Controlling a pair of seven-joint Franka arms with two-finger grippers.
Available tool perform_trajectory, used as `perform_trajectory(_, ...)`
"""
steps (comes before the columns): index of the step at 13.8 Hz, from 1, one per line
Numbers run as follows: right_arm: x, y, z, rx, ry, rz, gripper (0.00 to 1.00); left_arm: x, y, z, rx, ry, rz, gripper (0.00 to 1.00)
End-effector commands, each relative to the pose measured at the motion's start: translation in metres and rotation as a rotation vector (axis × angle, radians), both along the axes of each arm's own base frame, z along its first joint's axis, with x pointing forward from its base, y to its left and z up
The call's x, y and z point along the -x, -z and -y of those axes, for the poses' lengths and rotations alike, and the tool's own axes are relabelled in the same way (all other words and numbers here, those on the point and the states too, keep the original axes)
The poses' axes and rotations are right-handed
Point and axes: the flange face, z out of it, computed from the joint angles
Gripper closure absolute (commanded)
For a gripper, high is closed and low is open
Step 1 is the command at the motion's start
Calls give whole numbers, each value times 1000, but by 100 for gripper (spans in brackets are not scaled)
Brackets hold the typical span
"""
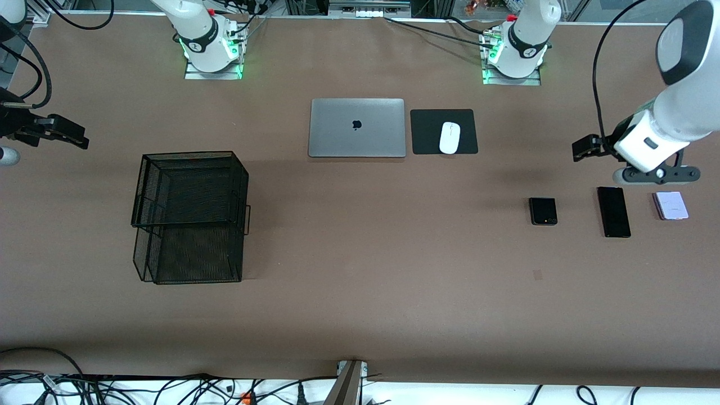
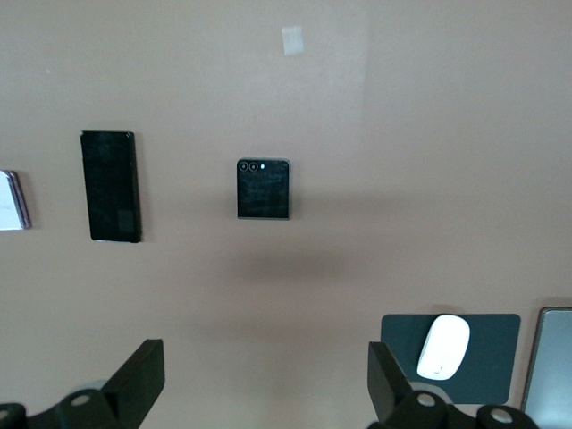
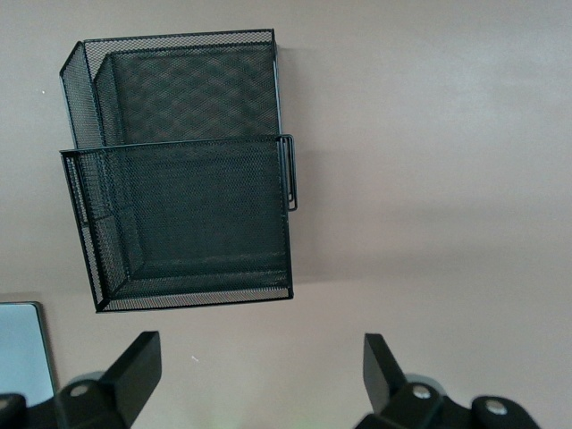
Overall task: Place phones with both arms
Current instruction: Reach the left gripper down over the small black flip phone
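Phones [image 1: 613, 211] flat, two black, one lilac-white

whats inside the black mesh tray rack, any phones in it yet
No phones show in the black mesh tray rack: both tiers look bare through the mesh. The black flip phone, slab phone and lilac flip phone all lie on the table. The lower tier's covered part stays unseen.

Even overhead light, soft shadows, sharp pics, no glare.
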Motion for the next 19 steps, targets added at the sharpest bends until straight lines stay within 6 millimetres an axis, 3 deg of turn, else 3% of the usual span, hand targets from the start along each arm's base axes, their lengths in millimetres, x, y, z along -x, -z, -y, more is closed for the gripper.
perform_trajectory(1, 2, -3, 2, -19, 1, 3, 0, -22, 45, 0, 17, 18, 4, 0)
perform_trajectory(6, 2, -3, 2, -17, 1, 2, 0, -46, 132, -16, -47, 52, 70, 0)
perform_trajectory(10, 3, -4, 3, -17, 3, 4, 0, -10, 235, -34, -21, 49, 186, 0)
perform_trajectory(12, 3, -4, 3, -17, 3, 4, 0, 4, 277, -41, -12, 42, 218, 0)
perform_trajectory(15, 3, -5, 3, -17, 3, 6, 0, 9, 312, -44, -4, 38, 227, 0)
perform_trajectory(19, 3, -5, 2, -17, 1, 6, 0, 16, 326, -47, -2, 32, 201, 0)
